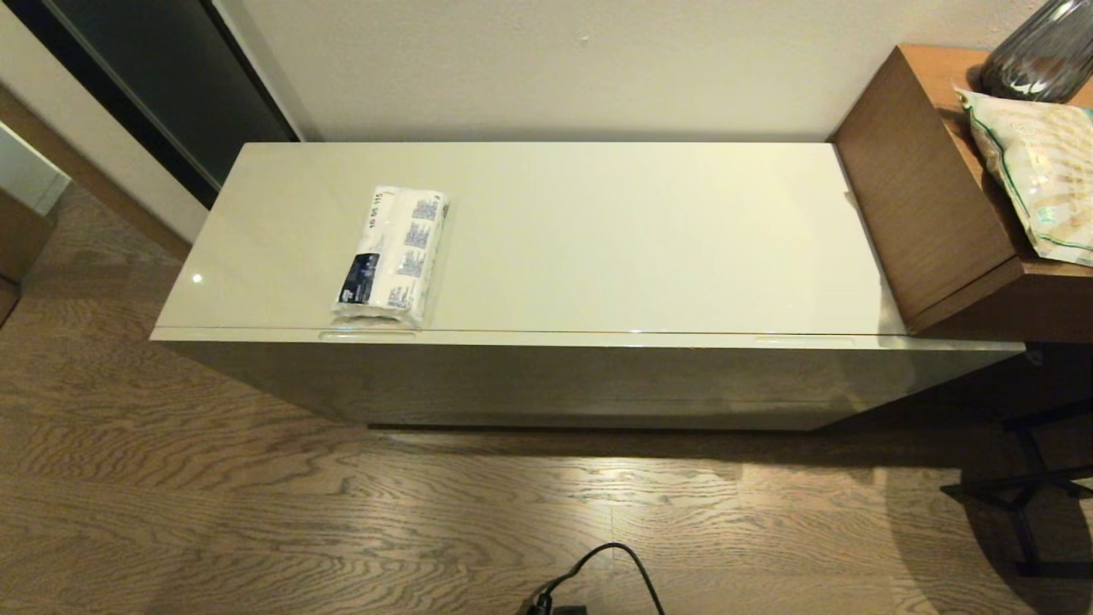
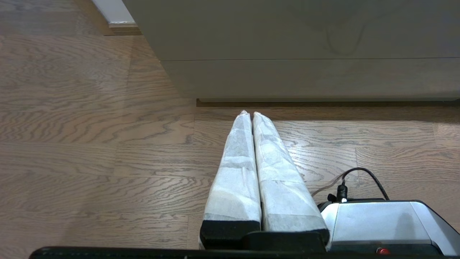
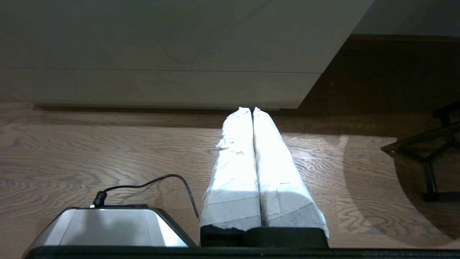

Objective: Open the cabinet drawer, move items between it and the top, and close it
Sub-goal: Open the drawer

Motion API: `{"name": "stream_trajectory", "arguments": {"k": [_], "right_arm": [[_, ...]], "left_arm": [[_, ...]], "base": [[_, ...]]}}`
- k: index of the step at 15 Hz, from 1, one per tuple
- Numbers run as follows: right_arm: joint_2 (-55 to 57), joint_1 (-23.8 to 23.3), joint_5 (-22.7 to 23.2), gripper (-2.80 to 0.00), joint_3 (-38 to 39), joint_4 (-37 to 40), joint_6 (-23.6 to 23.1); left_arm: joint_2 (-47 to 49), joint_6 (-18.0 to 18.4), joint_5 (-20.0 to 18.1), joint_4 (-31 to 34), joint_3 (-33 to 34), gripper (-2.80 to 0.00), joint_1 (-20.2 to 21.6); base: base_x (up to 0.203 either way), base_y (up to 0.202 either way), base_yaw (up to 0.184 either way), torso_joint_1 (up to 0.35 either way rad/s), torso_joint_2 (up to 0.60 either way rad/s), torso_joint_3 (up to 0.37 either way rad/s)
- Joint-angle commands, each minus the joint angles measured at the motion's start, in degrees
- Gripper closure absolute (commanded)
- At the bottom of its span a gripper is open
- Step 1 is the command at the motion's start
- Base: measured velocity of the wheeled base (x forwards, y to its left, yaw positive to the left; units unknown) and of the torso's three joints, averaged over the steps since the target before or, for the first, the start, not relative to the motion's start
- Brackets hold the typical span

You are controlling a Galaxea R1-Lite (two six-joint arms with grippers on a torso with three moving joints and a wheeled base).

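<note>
A white plastic-wrapped tissue pack (image 1: 391, 254) with a dark blue label lies on the glossy cream top (image 1: 598, 239) of the low cabinet, near its front left. The long grey-beige drawer (image 1: 589, 340) under the top is closed, with slot handles (image 1: 367, 335) at left and right. No slippers are in view. Neither arm shows in the head view. My left gripper (image 2: 250, 113) hangs low over the floor before the cabinet's front, shut and empty. My right gripper (image 3: 251, 109) hangs the same way near the cabinet's right corner, shut and empty.
A brown wooden unit (image 1: 931, 188) abuts the cabinet's right end, with a snack bag (image 1: 1037, 171) and a dark vase (image 1: 1042, 51) on it. A black cable (image 1: 598, 572) lies on the wood floor. A black stand's legs (image 1: 1025, 495) are at the right.
</note>
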Motion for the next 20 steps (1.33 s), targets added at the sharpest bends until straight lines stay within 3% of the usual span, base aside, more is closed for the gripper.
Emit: {"name": "stream_trajectory", "arguments": {"k": [1, 20], "right_arm": [[-0.1, 0.0, 0.0, 0.0, 0.0, 0.0, 0.0], [-0.1, 0.0, 0.0, 0.0, 0.0, 0.0, 0.0]], "left_arm": [[0.1, 0.0, 0.0, 0.0, 0.0, 0.0, 0.0], [0.1, 0.0, 0.0, 0.0, 0.0, 0.0, 0.0]], "base": [[0.0, 0.0, 0.0, 0.0, 0.0, 0.0], [0.0, 0.0, 0.0, 0.0, 0.0, 0.0]]}}
